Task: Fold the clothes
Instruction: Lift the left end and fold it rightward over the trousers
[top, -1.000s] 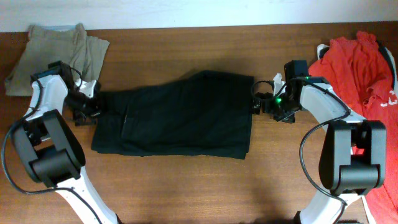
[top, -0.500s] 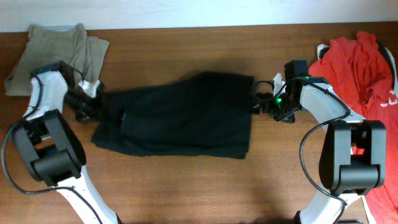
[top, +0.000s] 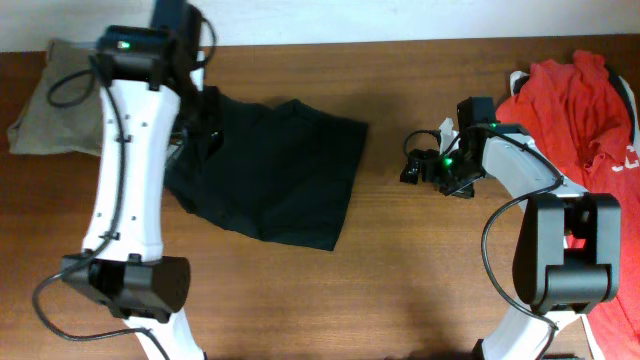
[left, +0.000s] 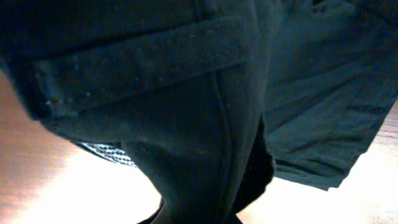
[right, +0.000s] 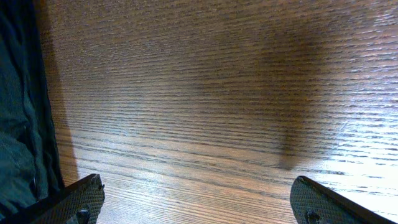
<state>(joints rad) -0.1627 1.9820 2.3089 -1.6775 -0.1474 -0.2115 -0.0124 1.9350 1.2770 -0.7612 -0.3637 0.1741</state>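
A black garment (top: 275, 165) lies bunched on the left half of the wooden table (top: 420, 280), and its left end is lifted. My left gripper (top: 200, 125) hangs under the raised left arm, shut on that lifted end. In the left wrist view the black garment (left: 186, 118) fills the frame with a seamed band across the top and hides my fingers. My right gripper (top: 415, 166) rests low over bare wood, well to the right of the garment's edge. In the right wrist view the right gripper (right: 196, 190) is open with only wood between its fingers (right: 81, 199). The garment's edge (right: 22, 124) shows at far left.
A folded tan garment (top: 60, 85) lies at the back left corner, partly behind the left arm. A red garment (top: 580, 110) is heaped at the right edge, beside the right arm's base (top: 565, 260).
My left gripper shut on the black garment's left end, then rose and swung back over the table. The garment was dragged left, away from the right gripper. The right arm stayed still.
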